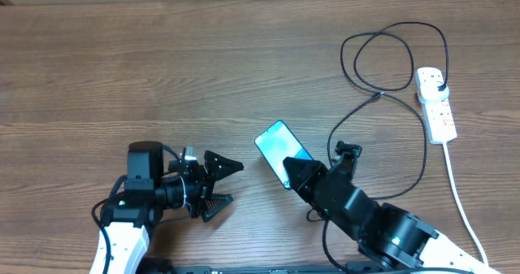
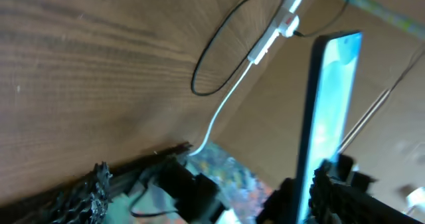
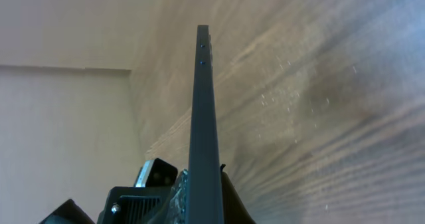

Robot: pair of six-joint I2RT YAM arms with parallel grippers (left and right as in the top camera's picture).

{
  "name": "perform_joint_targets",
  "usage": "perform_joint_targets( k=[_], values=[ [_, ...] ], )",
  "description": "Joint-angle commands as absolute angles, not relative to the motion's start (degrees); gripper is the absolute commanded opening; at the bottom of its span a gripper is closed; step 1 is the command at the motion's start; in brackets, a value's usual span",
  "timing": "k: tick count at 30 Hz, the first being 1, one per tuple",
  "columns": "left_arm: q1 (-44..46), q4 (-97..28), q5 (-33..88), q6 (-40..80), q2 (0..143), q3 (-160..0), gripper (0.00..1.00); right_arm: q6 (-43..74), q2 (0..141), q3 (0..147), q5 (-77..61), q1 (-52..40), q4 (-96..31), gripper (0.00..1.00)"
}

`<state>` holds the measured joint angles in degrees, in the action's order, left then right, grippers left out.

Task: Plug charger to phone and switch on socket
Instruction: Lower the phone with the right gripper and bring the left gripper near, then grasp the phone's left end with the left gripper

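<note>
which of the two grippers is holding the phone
The right gripper, shut on one end of the phone. The left gripper stands wide open and empty, off to the side and not touching the phone.

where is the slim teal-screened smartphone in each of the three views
Overhead: the slim rectangular smartphone with a teal-blue screen is just right of centre, its lower end clamped in the right gripper.
Left wrist: at the right, standing tall, its screen seen at a steep angle.
Right wrist: in the centre, edge-on, a thin dark upright strip.
Shared landmark: the brown wood-grain table lies behind it in all three.
</note>
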<state>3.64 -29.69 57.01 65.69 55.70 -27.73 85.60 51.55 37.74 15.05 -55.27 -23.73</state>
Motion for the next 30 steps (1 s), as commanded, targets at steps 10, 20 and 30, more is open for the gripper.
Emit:
perform_joint_targets(
  k=[10, 20, 30],
  values=[
    [3.4, -26.06, 58.13, 85.01, 58.28, -27.44, 0.92, 100.29, 59.9, 38.3, 5.65, -55.44, -16.53, 0.04],
    [3.4, -21.28, 58.08, 92.01, 58.28, -27.44, 0.78, 111.33, 60.55, 38.3, -1.3, -55.44, -14.85, 0.04],
    [3.44, -19.03, 57.12, 92.42, 58.28, -27.42, 0.62, 120.27, 60.55, 38.3, -8.34, -55.44, -14.79, 0.08]
  ],
)
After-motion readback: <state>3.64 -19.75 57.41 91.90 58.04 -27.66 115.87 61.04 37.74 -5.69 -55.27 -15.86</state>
